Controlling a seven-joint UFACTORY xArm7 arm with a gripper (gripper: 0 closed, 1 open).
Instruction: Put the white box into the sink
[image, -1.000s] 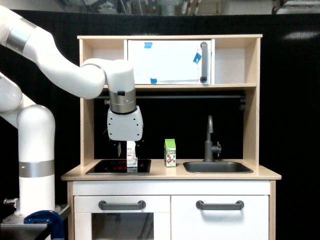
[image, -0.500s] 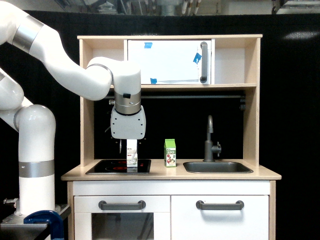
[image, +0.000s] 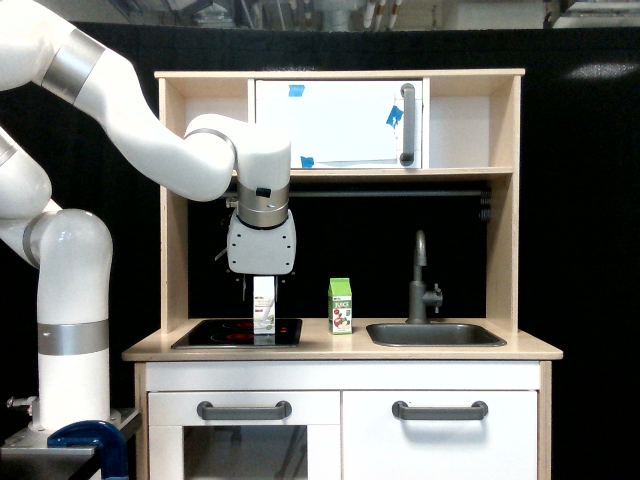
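Over the last second the arm's wrist has slid toward the exterior view's right, carrying the gripper (image: 262, 290) with it; the white box (image: 264, 308) still stands on the black hob (image: 236, 333), left of centre in the frame. Likely the carry toward the sink has not begun. Box stands directly beneath the gripper, top tucked between the fingers, which look open around it, though finger detail is small. Further right: green carton (image: 340, 305) stands in the path, then the sink (image: 435, 334), lower right of centre, well apart from the box.

black backdrop (image: 580, 200), wooden play kitchen (image: 510, 200)
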